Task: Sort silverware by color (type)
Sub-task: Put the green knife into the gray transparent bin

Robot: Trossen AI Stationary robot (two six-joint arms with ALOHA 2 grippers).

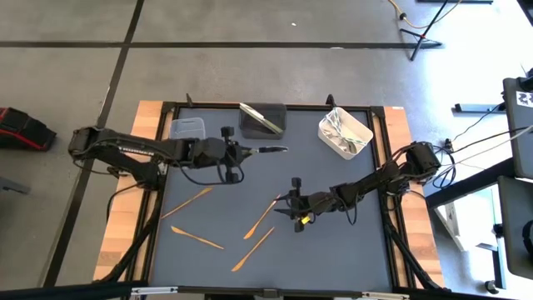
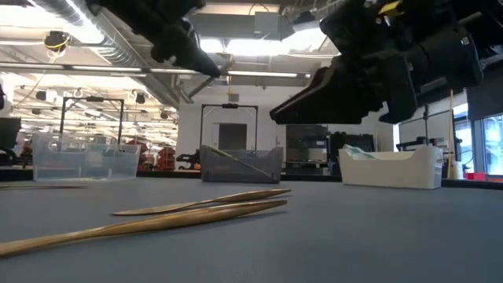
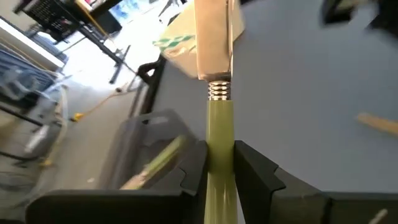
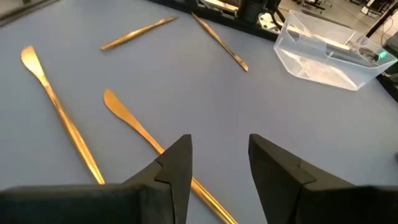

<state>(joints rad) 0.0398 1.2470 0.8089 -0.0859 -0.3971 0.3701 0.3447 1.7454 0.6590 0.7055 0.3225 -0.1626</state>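
Note:
My left gripper (image 1: pixel 248 151) hovers above the mat's far middle, shut on a utensil with a pale green handle (image 3: pixel 219 134) and a silver blade (image 3: pixel 214 37) that points toward the table's right. My right gripper (image 1: pixel 283 207) is open and empty over the mat's middle. In the right wrist view (image 4: pixel 217 168) its fingers stand just above a copper-gold knife (image 4: pixel 134 127) that lies flat on the mat. Several more copper-gold pieces (image 1: pixel 187 202) (image 1: pixel 197 238) (image 1: pixel 252 249) lie flat at the near left. Another utensil (image 1: pixel 261 117) lies in the dark grey tub (image 1: pixel 275 129). My left gripper pinches the pale green handle (image 3: pixel 219 155) between its two fingers, a little behind the ringed metal collar (image 3: pixel 218 91). The fingers slant down, coming from the table's left, and the utensil runs on along them. It is lifted clear of the mat, tilted with the blade end lower.
A clear tub (image 1: pixel 187 129) stands at the far left. The dark grey tub is at the far middle. A white tub (image 1: pixel 345 133) with several silver pieces is at the far right. The blue-grey mat (image 1: pixel 350 242) is bare at the near right.

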